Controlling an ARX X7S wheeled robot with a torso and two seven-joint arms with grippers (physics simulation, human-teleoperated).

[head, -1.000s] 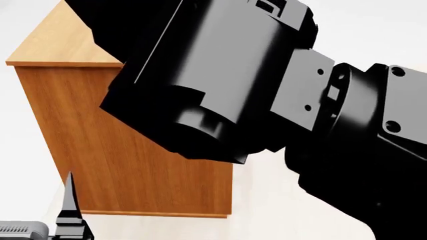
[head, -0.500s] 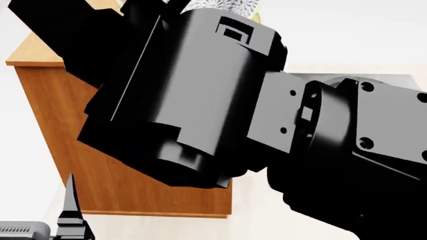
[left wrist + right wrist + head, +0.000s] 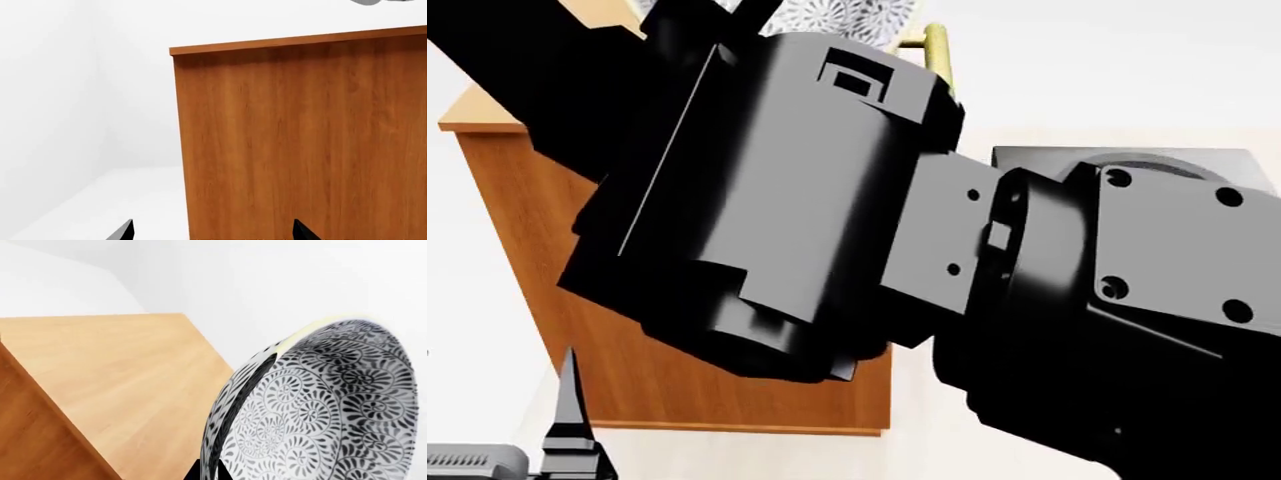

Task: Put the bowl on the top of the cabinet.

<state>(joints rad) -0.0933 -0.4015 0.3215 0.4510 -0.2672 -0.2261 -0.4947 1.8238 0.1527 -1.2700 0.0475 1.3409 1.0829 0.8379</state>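
Above cabinet (image 3: pixel 113 370) top — right gripper (image 3: pixel 208 467) holds bowl (image 3: pixel 320 410) tilted.

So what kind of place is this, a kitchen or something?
Hard to say: it looks like a bare simulated kitchen. There is a wooden cabinet, a grey hob beside it, plain white walls and floor, and a patterned bowl held at its rim by the right gripper.
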